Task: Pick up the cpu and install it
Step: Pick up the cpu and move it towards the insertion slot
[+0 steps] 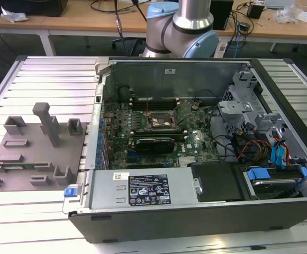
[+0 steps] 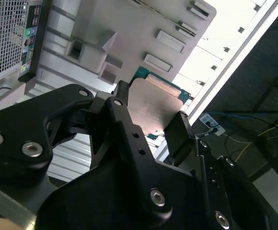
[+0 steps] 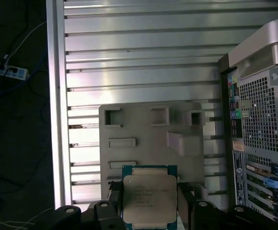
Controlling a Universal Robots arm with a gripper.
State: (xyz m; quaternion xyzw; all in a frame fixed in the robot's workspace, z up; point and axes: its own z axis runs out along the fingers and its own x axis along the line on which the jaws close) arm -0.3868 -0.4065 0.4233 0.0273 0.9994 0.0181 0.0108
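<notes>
Ribbed metal worktop (image 3: 144, 48) carries a grey fixture (image 3: 144, 129) and an open computer case (image 1: 196, 206). In both wrist views the end effector (image 3: 149, 211) pinches the cpu (image 3: 149, 194) by two opposite edges, held clear above the fixture. So thin an edge grip could slip or tilt. Arriving skewed at the socket (image 1: 161, 120) would probably bend contacts.
</notes>
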